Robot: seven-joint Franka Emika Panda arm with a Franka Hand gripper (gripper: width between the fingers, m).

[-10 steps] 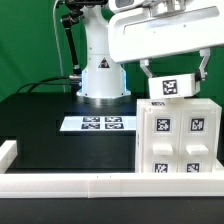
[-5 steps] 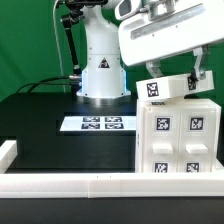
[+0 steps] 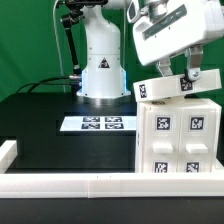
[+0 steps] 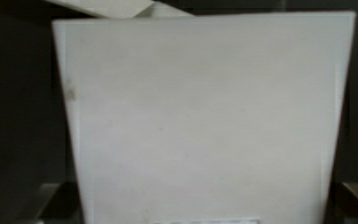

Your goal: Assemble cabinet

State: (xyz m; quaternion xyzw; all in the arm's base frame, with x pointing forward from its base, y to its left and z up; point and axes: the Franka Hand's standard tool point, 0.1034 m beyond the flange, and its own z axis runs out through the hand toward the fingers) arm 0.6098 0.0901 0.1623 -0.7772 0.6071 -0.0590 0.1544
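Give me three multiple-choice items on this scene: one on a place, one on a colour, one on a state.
1. Where does the marker board lie?
A. On the table, to the exterior view's left of the cabinet
B. On top of the cabinet
C. Standing on its edge

2. What colour is the table top?
A. White
B. Black
C. Green

3. How does the tagged panel in the gripper sit?
A. Level
B. Flat on the table
C. Tilted

Answers:
1 A: the board lies flat on the table, apart from the cabinet.
2 B: the bare top shows black.
3 C: the panel's end at the exterior view's right is higher.
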